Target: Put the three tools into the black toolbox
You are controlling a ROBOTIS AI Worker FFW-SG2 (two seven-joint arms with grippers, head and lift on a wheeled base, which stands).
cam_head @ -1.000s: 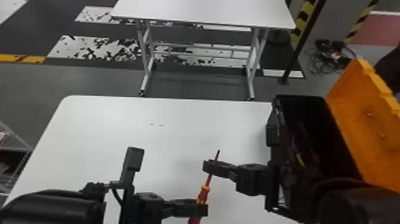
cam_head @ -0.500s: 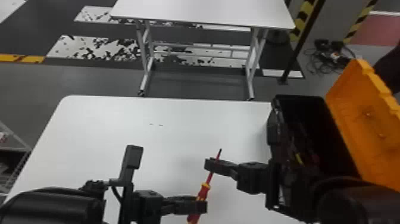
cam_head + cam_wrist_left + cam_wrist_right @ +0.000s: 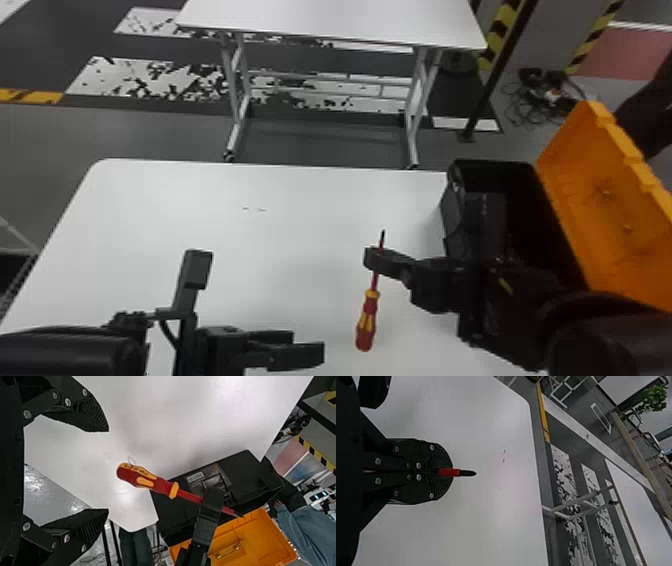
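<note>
Above the white table point(image 3: 200, 230) | red-yellow screwdriver point(image 3: 367, 327) pinched by its shaft point(image 3: 375, 281) in right gripper point(image 3: 450, 472), handle point(image 3: 146, 479) free | left gripper point(image 3: 108, 470) spread open, apart from it | hold presumably chosen so the tool can be taken rightward into the open black toolbox point(image 3: 253, 473)

No words or numbers can be read. In the left wrist view, a label point(image 3: 210, 472) lies on the side of the toolbox point(image 3: 249, 471), with a white barcode patch point(image 3: 195, 477); its print is too small to tell. Dark marks on the handle point(image 3: 134, 469) of the screwdriver are too small to read, as is the lit display point(image 3: 318, 495) on a device beyond. Yellow-and-black warning stripes point(image 3: 502, 31) stand out behind the toolbox in the head view.
</note>
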